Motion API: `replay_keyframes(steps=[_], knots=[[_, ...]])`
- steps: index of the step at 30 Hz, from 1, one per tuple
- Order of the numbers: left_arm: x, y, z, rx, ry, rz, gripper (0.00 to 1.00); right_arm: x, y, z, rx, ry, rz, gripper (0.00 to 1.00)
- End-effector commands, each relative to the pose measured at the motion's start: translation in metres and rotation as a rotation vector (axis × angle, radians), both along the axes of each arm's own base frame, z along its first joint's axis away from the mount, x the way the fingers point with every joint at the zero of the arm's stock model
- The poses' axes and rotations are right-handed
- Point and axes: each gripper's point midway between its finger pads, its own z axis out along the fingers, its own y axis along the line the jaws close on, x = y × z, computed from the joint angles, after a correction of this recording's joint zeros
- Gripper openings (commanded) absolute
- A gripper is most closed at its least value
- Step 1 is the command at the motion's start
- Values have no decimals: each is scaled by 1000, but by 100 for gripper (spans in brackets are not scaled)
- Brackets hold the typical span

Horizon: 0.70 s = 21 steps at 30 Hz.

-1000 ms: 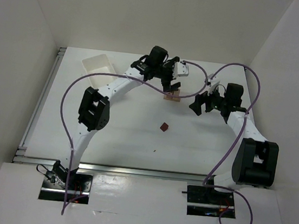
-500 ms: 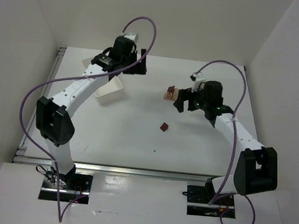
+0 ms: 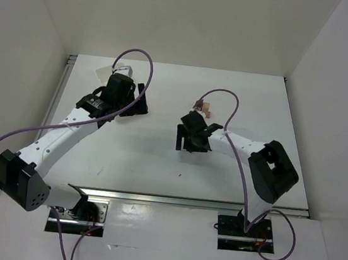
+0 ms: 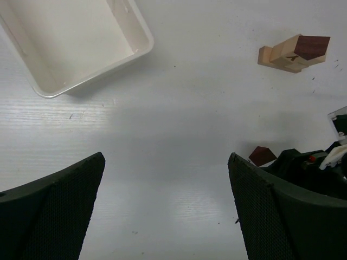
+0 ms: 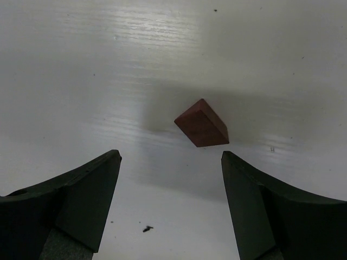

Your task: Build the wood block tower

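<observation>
Right gripper (image 5: 169, 162): fingers spread, not pinching anything. A loose maroon wood block (image 5: 201, 130) lies between and just ahead of the fingertips, near the centre of the table (image 5: 81, 65), untouched.

Left gripper (image 4: 165, 162): fingers spread wide, empty, near the white tray (image 4: 142, 39) at the far left corner.

Wood block tower (image 4: 293, 53): tan pieces, maroon piece on top, beyond the loose block toward the far edge.

White rectangular tray (image 4: 142, 32) upright on white table (image 3: 145, 158), metal rail (image 3: 171, 201) along table's near edge, plain white walls (image 3: 193, 24) around
</observation>
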Motion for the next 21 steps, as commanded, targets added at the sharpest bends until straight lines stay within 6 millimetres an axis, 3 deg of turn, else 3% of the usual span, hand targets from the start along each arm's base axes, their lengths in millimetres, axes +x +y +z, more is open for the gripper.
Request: replay_keyframes(steps=[1, 6, 13, 21], knots=[[-1, 1, -5, 13, 7, 30, 100, 8, -3, 6, -79, -29, -175, 83], [0, -13, -19, 3, 42, -44, 97, 11, -2, 0, -125, -42, -160, 84], [2, -16, -17, -1, 35, -60, 96, -16, 16, -17, -10, 53, -58, 85], [-1, -15, -21, -4, 45, -54, 95, -4, 31, -4, 72, -23, -25, 85]])
